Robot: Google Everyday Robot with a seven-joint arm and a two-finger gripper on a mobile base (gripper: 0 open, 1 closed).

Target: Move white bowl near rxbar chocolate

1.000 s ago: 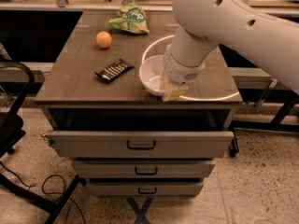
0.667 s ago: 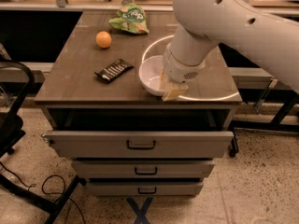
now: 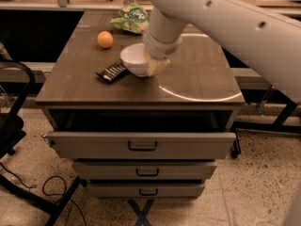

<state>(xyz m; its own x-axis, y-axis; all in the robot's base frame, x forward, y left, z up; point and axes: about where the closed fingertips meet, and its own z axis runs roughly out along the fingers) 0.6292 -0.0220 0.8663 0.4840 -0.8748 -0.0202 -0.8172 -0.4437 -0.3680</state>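
The white bowl (image 3: pixel 133 59) is held just above the dark wooden tabletop (image 3: pixel 197 74), right beside the rxbar chocolate (image 3: pixel 112 71), a flat black wrapper whose right end touches or nearly touches the bowl's left side. My gripper (image 3: pixel 153 64) is at the bowl's right rim, with a tan finger (image 3: pixel 158 67) showing against it. The large white arm reaches down from the upper right and hides the wrist and the bowl's far right edge.
An orange fruit (image 3: pixel 105 39) lies at the left rear. A green snack bag (image 3: pixel 129 19) lies at the back edge. The cabinet's top drawer (image 3: pixel 141 145) is pulled out at the front. A black chair (image 3: pixel 14 121) stands at the left.
The bowl and my gripper have moved left across the tabletop, from the middle right to right beside the black bar. The bar, the orange and the bag have stayed put.
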